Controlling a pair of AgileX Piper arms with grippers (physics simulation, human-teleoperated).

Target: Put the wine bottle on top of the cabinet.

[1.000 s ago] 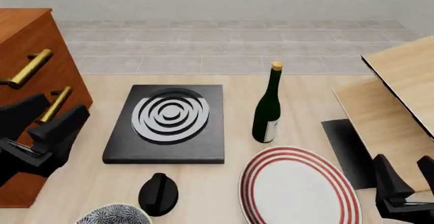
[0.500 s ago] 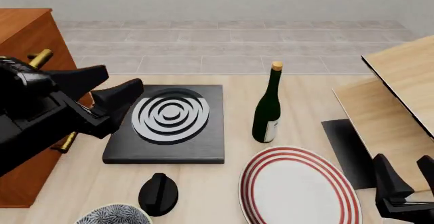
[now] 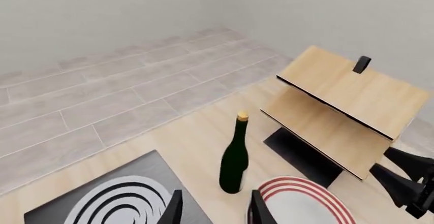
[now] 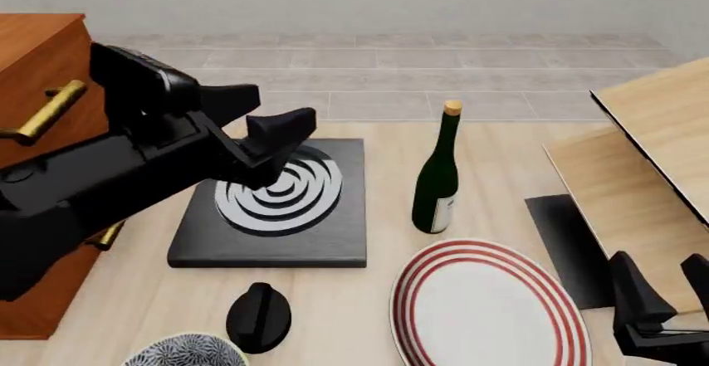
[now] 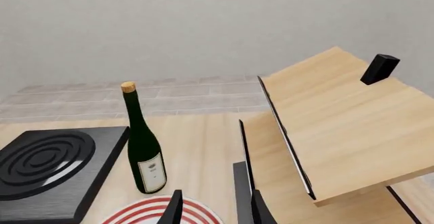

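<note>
The wine bottle [image 4: 437,175], dark green with a tan cork top and a white label low down, stands upright on the table right of the black hob; it also shows in the wrist views [image 3: 234,160] [image 5: 144,153]. The reddish-brown cabinet [image 4: 39,46] with brass bar handles fills the far left. My left gripper [image 4: 271,113] hangs open over the hob, left of the bottle and apart from it, fingers [image 3: 173,211] empty. My right gripper [image 4: 665,287] stands open and empty at the near right corner, its fingers [image 5: 175,209] pointing toward the bottle.
A black hob plate with grey rings [image 4: 277,217] lies between cabinet and bottle. A red-striped white plate [image 4: 487,308] sits just in front of the bottle. A black knob-shaped object [image 4: 258,316] and a patterned bowl [image 4: 183,351] lie near front. Pale wood boards [image 4: 653,158] stand at right.
My left arm has risen from in front of the cabinet and swung rightward over the hob, toward the bottle. The right arm and the bottle have not moved.
</note>
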